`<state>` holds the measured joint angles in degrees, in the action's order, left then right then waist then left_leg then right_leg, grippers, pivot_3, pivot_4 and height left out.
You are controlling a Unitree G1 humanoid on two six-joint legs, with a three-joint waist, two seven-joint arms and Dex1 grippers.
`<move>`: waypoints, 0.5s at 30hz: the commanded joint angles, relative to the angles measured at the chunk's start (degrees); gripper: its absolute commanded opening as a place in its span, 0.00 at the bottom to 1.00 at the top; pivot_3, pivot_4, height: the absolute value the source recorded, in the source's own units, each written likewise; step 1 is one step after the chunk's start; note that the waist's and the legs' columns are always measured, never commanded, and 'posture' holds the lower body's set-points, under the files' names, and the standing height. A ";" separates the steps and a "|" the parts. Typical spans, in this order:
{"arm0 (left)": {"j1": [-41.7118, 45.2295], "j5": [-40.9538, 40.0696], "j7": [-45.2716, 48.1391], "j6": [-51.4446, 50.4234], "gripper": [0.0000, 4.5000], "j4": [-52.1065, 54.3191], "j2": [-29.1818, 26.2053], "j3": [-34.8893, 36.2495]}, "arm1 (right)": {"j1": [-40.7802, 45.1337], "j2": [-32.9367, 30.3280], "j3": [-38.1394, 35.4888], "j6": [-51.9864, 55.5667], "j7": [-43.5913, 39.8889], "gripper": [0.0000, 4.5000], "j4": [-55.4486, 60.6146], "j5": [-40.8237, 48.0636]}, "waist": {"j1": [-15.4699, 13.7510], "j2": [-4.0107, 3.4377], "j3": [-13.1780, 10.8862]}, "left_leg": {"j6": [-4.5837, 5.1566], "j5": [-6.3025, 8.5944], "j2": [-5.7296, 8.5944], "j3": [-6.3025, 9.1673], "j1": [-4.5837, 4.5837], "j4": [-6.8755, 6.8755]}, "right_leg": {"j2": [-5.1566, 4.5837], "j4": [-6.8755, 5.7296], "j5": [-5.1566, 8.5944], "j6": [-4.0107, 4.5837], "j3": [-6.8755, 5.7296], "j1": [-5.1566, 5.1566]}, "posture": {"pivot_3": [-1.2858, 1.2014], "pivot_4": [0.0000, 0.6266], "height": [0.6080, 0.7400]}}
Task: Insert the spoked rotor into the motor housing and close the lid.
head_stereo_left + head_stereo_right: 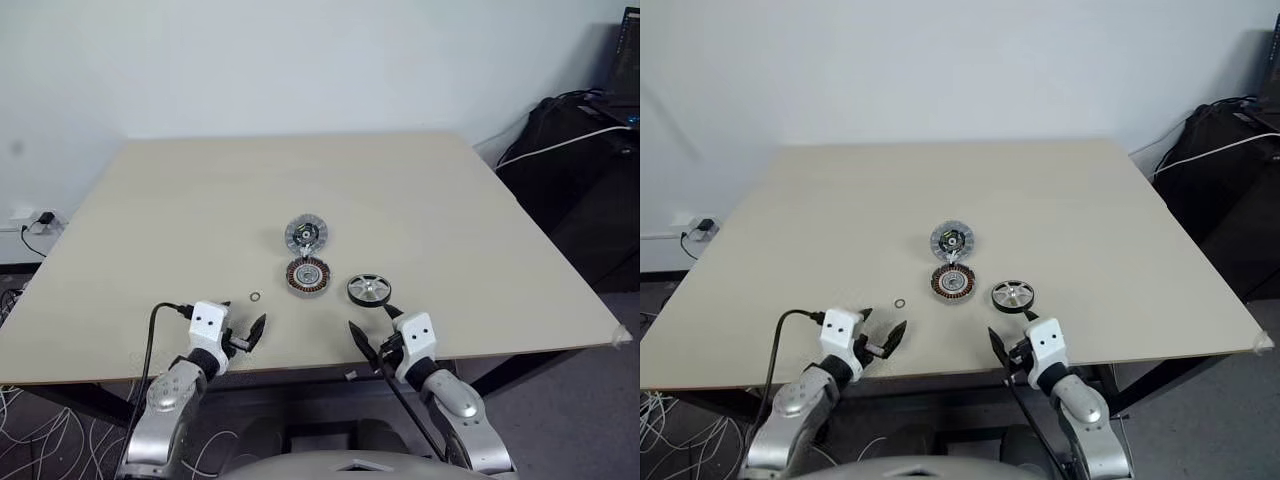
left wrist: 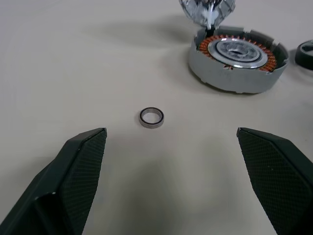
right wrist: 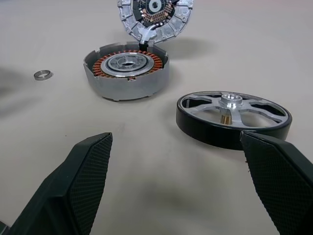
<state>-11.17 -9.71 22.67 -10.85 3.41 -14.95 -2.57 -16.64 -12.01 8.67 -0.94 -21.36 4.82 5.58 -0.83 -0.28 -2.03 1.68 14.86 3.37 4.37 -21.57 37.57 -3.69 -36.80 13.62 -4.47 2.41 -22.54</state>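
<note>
The motor housing (image 1: 308,275), ringed with copper windings, sits at the table's middle front. Hinged on its far side, the silvery lid (image 1: 306,235) stands open, tilted up. The spoked rotor (image 1: 369,290), black rim with silver spokes, lies flat just right of the housing. My right gripper (image 1: 371,326) hovers open near the table's front edge, just short of the rotor (image 3: 234,117). My left gripper (image 1: 246,330) is open too, at the front edge left of the housing (image 2: 237,58), with a small metal ring (image 2: 151,117) ahead of its fingers.
The small ring (image 1: 254,297) lies left of the housing. The beige table (image 1: 180,220) has wide bare surface around the parts. Dark equipment and cables (image 1: 590,170) stand off the table's right side; a wall socket with a plug (image 1: 40,220) is at the left.
</note>
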 commanded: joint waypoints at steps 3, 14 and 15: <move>6.79 1.49 2.51 -3.47 1.00 -3.77 -2.47 -0.99 | 0.35 0.28 -0.04 0.89 0.48 1.00 4.50 0.01 | 0.02 0.02 0.02 | 0.16 -0.10 -0.01 0.01 0.01 0.00 | 0.05 0.00 -0.01 0.01 0.01 0.00 | 0.52 0.00 1.00; 14.12 6.16 2.76 -4.19 1.00 -9.93 -3.35 -3.58 | -0.69 0.95 0.31 3.49 1.71 1.00 8.45 -0.47 | -0.01 0.02 0.05 | 0.13 -0.10 0.00 0.01 0.02 -0.01 | 0.06 -0.02 -0.03 0.01 0.08 -0.01 | 0.52 0.00 1.00; 14.26 6.05 2.88 -4.35 1.00 -10.11 -3.31 -3.61 | -0.75 1.01 0.35 3.69 1.77 1.00 8.72 -0.52 | -0.02 0.03 0.05 | 0.13 -0.10 0.00 0.01 0.02 -0.01 | 0.05 -0.02 -0.03 0.01 0.08 -0.02 | 0.52 0.00 1.00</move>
<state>1.67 -3.99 25.25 -14.93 -7.20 -18.08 -6.14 -17.69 -11.24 8.75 2.68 -19.86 11.00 4.84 -0.85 -0.26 -1.99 1.81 14.76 3.37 4.38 -21.55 37.57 -3.64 -36.81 13.59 -4.45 2.48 -22.56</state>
